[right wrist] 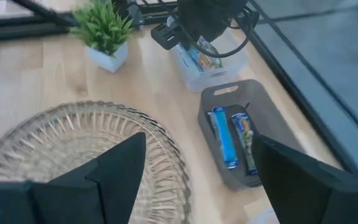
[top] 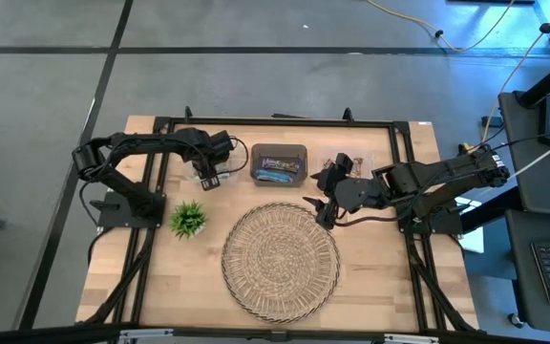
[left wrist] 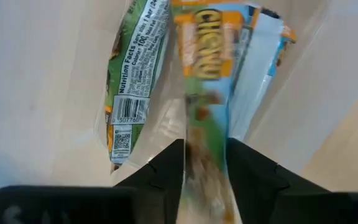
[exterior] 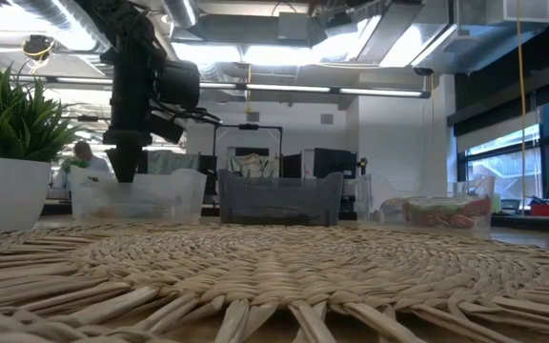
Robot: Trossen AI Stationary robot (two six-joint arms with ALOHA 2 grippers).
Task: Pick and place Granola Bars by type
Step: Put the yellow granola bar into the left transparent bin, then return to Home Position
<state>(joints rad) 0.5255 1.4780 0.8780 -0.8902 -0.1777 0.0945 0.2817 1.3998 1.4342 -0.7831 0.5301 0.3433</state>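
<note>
My left gripper (top: 208,179) points down into a clear bin (right wrist: 219,65) at the far left, shut on a granola bar (left wrist: 207,62) whose wrapper reads CHEWY. A green-wrapped bar (left wrist: 132,74) and a silvery-white bar (left wrist: 253,68) lie beside it on the bin floor. The grey bin (top: 278,164) holds a blue bar (right wrist: 224,137) and a blue-green bar (right wrist: 245,140). My right gripper (top: 321,205) hovers open, with nothing between its fingers, above the far right rim of the wicker tray (top: 280,260). My left gripper pinches the CHEWY bar near its near end (left wrist: 205,134), one finger on each long side of the wrapper. The fingers come from above, pointing down into the clear bin. The bar's other end reaches down among the two bars below; whether it rests on them I cannot tell.
A small green plant (top: 189,220) in a white pot stands near the left arm. Another clear bin (exterior: 437,210) with reddish-wrapped bars sits at the far right. The black frame rails (top: 275,122) run along the table's far edge and sides.
</note>
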